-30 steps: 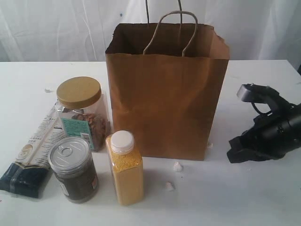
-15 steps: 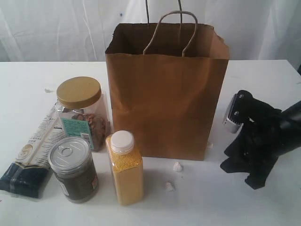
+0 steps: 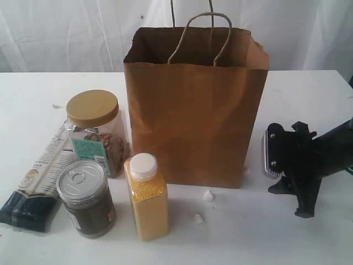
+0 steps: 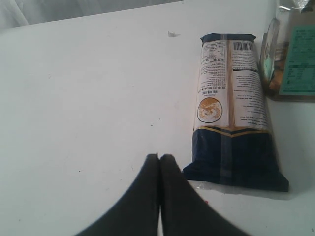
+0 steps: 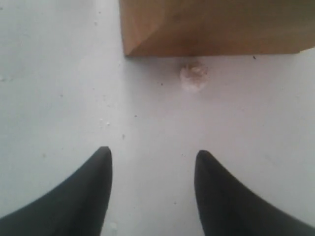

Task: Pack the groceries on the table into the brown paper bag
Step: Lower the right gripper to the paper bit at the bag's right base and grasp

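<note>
The brown paper bag (image 3: 196, 118) stands upright mid-table (image 3: 276, 243), mouth open and rim clear, with both handles raised above it. All the groceries in view crowd its left side. The tan-lidded clear jar (image 3: 96, 130) stands hard by the bag's left wall; whether they touch I cannot tell. The white-capped yellow bottle (image 3: 146, 199) stands in front of the bag's left front corner. The silver-lidded dark jar (image 3: 85, 199) is just beside the bottle, with a narrow gap between them. The long white-and-navy packet (image 4: 231, 108) lies flat at the far left, partly behind both jars.

The right arm (image 3: 309, 160) sits low on the bag's right side, near its wall but apart from it. Its jaws stand well apart with nothing between them, over bare table facing the bag's bottom edge and a white crumb (image 5: 193, 77). The table is bare to the right of the bag.

The left jaws are pressed together, empty, over bare table just beside the packet's navy end, with wide open table on their other side.
</note>
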{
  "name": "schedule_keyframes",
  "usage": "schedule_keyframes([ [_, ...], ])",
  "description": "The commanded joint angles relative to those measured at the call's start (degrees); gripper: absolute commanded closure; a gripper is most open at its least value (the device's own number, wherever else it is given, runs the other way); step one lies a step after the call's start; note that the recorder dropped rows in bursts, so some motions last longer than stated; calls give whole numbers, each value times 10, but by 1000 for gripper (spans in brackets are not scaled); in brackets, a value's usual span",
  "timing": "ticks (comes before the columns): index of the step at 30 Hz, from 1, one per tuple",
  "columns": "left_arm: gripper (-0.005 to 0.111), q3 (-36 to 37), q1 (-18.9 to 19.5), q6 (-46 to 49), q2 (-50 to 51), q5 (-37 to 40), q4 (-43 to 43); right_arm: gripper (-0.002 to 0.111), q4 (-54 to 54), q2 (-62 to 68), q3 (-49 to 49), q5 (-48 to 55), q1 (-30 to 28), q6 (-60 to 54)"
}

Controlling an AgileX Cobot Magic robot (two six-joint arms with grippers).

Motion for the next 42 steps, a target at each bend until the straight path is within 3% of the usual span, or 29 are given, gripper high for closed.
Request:
schedule_keyframes([
  [1, 107, 2, 1, -2, -3, -2, -1, 64, 71, 42, -8, -17, 0, -49],
  [8, 107, 2, 1, -2, -3, -2, -1, 64, 169, 92, -67, 51, 0, -76],
  [14, 107, 2, 1, -2, -3, -2, -1, 64, 192, 120, -87, 67, 0, -76],
  [19, 107, 2, 1, -2, -3, -2, -1, 82, 198, 137, -94, 67, 0, -76],
  [28, 107, 2, 1, -2, -3, -2, -1, 104, 198, 135, -94, 92, 0, -76],
  [36, 107, 2, 1, -2, -3, -2, -1, 108, 194, 103, -91, 142, 0, -14],
  [42, 107, 2, 1, -2, -3, -2, -1, 108, 137, 57, -91, 138, 0, 98],
])
